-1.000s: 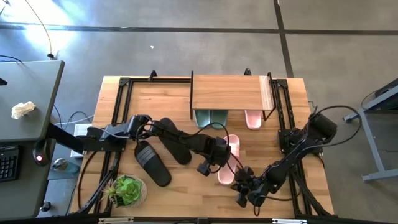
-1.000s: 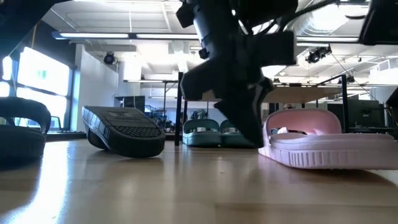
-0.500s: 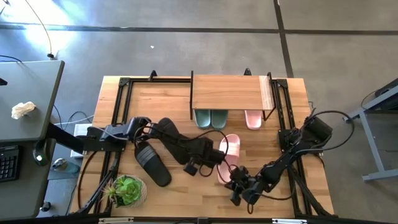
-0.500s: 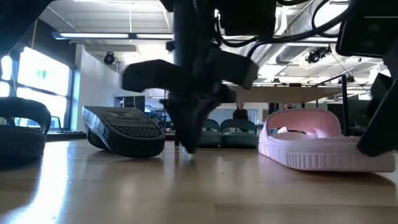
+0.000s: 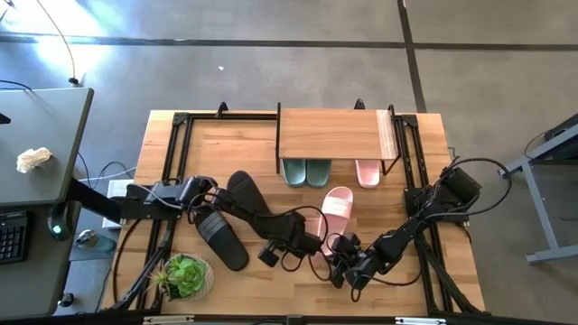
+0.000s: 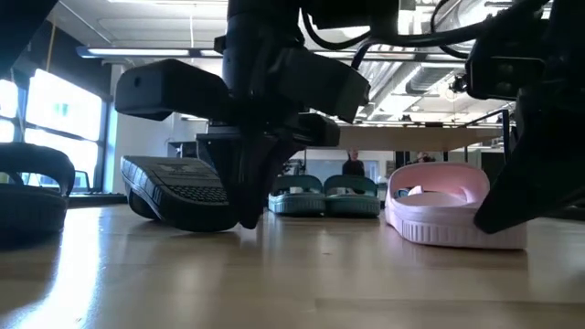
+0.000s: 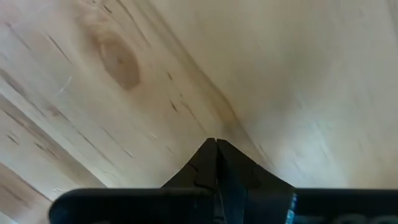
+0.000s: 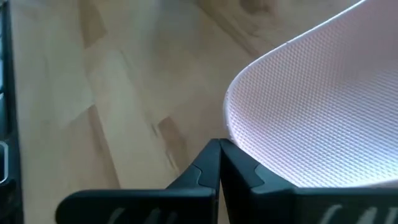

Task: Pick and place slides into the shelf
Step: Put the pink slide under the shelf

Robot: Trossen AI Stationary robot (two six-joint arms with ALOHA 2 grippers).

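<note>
At the left edge of the tabletop (image 5: 217,144), seen from above, a small potted plant (image 5: 185,275) sits near the front corner. Just right of it lies one black ribbed slide (image 5: 220,236), with its partner (image 5: 255,204) beside it, partly covered by the left arm. The left tool (image 5: 268,255) is down at the bare wood, in front of the second black slide and to the left of the loose pink one; its fingers (image 7: 214,163) are pressed together with nothing between them, tips at the wood grain.

Toward the middle, at the far side, stands the shelf (image 5: 334,134), its light plank top on thin black legs. Under it, side by side, sit the sage-green pair (image 5: 305,171), and to their right one pale pink slide (image 5: 367,171). The other pink slide (image 5: 335,210) lies out on the open tabletop in front of the shelf, angled, between the two tools.

Farther right, the right tool (image 5: 346,272) is low at the near end of that loose pink slide; its fingers (image 8: 219,163) are closed together, empty, their tips right at the slide's textured pink edge. From table height the pink slide (image 6: 452,208) rests flat, sole down.
</note>
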